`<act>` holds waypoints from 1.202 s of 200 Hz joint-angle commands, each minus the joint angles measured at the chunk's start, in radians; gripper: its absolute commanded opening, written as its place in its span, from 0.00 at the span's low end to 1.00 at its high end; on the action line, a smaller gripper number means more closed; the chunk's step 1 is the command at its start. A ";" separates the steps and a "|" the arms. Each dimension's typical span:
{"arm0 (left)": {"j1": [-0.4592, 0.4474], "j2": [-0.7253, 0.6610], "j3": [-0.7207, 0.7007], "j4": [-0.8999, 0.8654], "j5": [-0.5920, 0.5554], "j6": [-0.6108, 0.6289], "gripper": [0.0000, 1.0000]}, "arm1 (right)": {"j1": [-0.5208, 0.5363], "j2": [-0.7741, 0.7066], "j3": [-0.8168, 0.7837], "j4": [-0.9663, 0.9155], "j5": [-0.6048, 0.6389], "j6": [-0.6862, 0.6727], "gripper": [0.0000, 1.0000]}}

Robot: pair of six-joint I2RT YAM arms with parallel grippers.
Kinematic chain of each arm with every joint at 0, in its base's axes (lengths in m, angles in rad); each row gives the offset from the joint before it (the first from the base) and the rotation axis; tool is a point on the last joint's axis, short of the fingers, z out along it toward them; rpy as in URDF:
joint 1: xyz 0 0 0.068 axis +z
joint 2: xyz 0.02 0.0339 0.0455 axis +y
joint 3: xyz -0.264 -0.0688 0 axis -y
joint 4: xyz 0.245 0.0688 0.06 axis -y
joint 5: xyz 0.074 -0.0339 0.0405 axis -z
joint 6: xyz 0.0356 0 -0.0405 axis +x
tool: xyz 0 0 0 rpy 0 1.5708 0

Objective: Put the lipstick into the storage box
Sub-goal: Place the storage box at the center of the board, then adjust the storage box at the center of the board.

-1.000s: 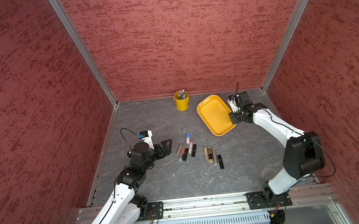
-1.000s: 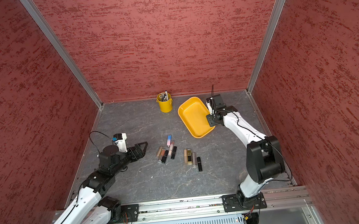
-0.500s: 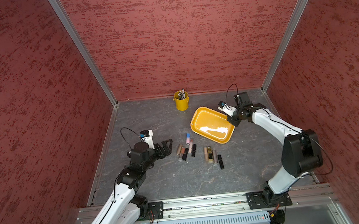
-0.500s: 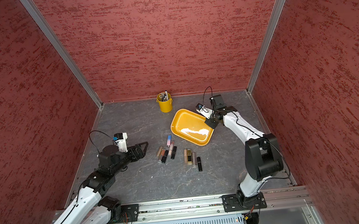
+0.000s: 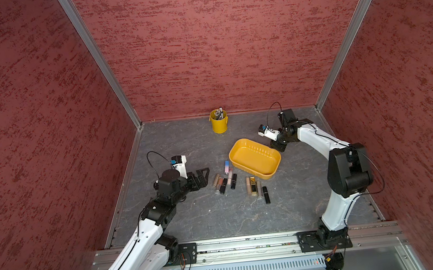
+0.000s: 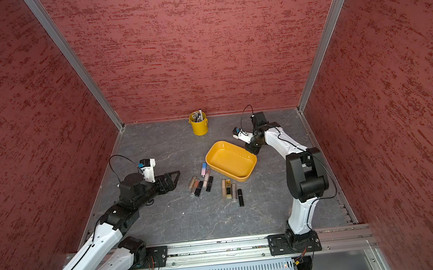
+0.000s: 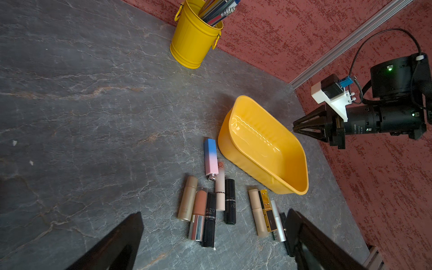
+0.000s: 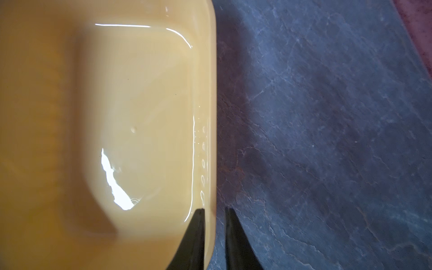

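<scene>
Lipsticks [image 5: 225, 180]: ten, lying flat mid-bench [image 5: 191, 220] in two clusters, none boxed. Storage box [image 5: 255, 158]: empty and upright, just behind the clusters slightly right of the bench's centre. Blue-pink lipstick [image 7: 209, 154] lay just beside its wall. R gripper [image 5: 279, 147] was clamped on the box's far rim, one finger inside, one outside. L gripper [image 5: 205, 179] hung empty by the left cluster, jaws wide apart. Assessment: box positioning in hand, no pick begun. Next req'd: R lets go; L straddles one outer tube w/o nudging neighbours.
</scene>
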 commanded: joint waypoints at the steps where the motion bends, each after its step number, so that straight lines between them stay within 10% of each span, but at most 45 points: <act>1: -0.004 0.010 0.030 0.002 0.006 0.020 1.00 | 0.000 0.023 0.025 -0.033 -0.043 -0.016 0.21; 49: -0.004 0.016 0.022 0.017 0.003 0.013 1.00 | 0.000 -0.002 0.028 0.087 -0.079 0.149 0.29; 81: -0.020 0.078 0.057 0.041 0.046 0.035 1.00 | 0.000 -0.109 -0.012 0.290 -0.100 0.553 0.36; 119: -0.139 0.389 0.330 -0.121 0.004 0.196 1.00 | -0.011 -0.243 -0.072 0.304 -0.116 0.962 0.49; 176: -0.194 0.933 0.808 -0.456 -0.046 0.399 0.99 | -0.013 -0.448 -0.225 0.052 -0.051 1.208 0.58; 240: -0.208 1.201 1.055 -0.500 -0.120 0.448 0.88 | -0.011 -0.628 -0.482 -0.084 0.068 1.400 0.55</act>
